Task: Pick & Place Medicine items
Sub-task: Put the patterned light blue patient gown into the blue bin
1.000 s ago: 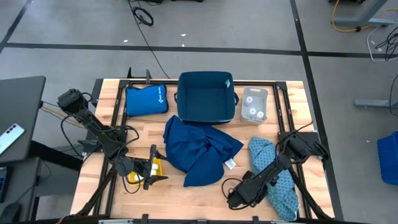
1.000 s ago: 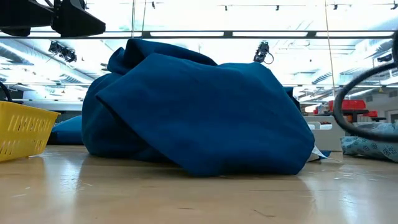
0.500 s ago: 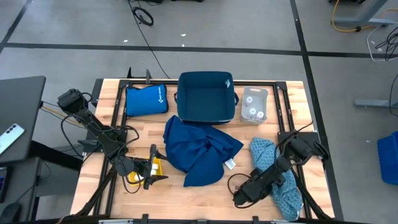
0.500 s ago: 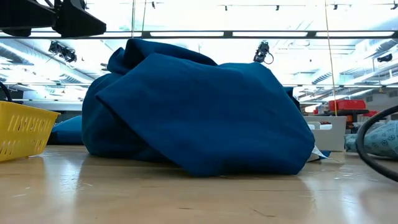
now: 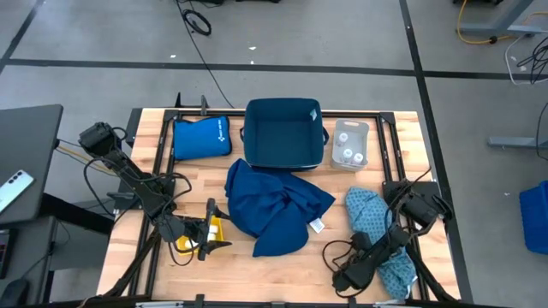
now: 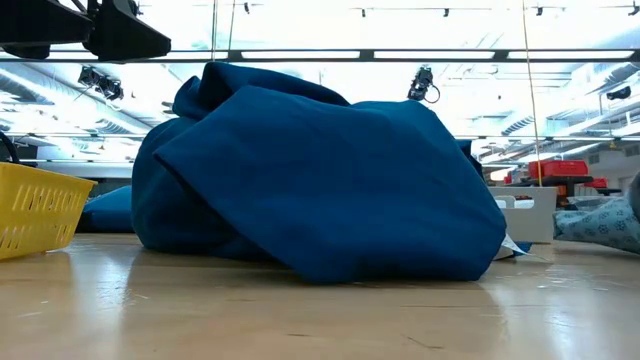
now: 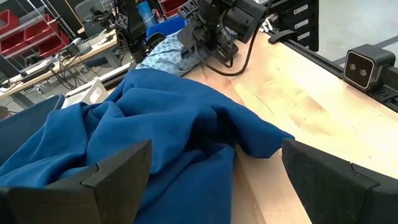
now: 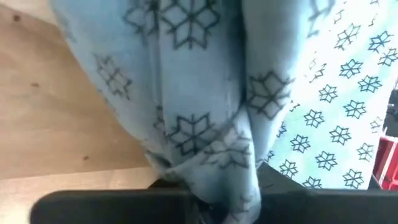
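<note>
- Near the front right corner of the table (image 5: 282, 274), my right gripper (image 5: 347, 278) is clenched on a fold of the patterned light-blue cloth (image 5: 377, 231); the right wrist view shows that fabric bunched between its fingers.
- My left gripper (image 5: 210, 235) hangs released over the yellow tray (image 5: 184, 245) at front left, fingers (image 7: 118, 171) spread wide, facing the dark blue cloth (image 5: 274, 205).
- The medicine items (image 5: 349, 152) I can see are small whitish bottles in the clear bin (image 5: 351, 130) at the back right, beside the dark blue box (image 5: 282, 133), and in the yellow tray.
- From my right claw those in the bin lie straight toward the back of the table, well apart, with the patterned cloth between.
- The right arm is clearly nearer; I judge it should reach for them.
- Round bottles show no long axis; whether anything lies under the cloths I cannot tell.
</note>
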Controlling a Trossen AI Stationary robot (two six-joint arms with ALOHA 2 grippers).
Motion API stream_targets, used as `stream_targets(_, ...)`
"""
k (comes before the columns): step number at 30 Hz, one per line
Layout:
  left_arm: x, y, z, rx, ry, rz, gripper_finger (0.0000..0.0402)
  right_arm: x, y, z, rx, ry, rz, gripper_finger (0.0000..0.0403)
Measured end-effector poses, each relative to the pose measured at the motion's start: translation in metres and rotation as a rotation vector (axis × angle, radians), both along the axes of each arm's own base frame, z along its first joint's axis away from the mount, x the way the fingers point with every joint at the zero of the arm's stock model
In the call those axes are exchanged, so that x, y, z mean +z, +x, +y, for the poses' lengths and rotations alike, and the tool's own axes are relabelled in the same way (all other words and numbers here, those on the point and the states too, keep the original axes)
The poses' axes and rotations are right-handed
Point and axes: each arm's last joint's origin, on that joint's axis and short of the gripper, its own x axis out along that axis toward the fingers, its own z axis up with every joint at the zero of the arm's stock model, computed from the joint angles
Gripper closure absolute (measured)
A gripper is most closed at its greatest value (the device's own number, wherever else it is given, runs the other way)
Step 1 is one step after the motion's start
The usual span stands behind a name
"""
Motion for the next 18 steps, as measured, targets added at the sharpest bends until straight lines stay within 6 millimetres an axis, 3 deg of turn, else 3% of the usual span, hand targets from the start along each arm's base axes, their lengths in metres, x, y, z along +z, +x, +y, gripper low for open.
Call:
stream_targets(6, 0.0, 0.0, 0.0, 0.0, -0.001, -0.001, 0.004, 0.017, 0.012, 0.013, 0.082, -0.074, -0.086, 0.0359)
stream_targets(13, 0.0, 0.0, 0.0, 0.014, -0.015, -0.003, 0.004, 0.06, 0.045, 0.023, 0.213, -0.216, -0.453, 0.0359)
stream_targets(18, 0.0, 0.0, 0.0, 0.015, -0.016, -0.003, 0.004, 0.064, 0.052, 0.022, 0.266, -0.26, -0.538, 0.0359)
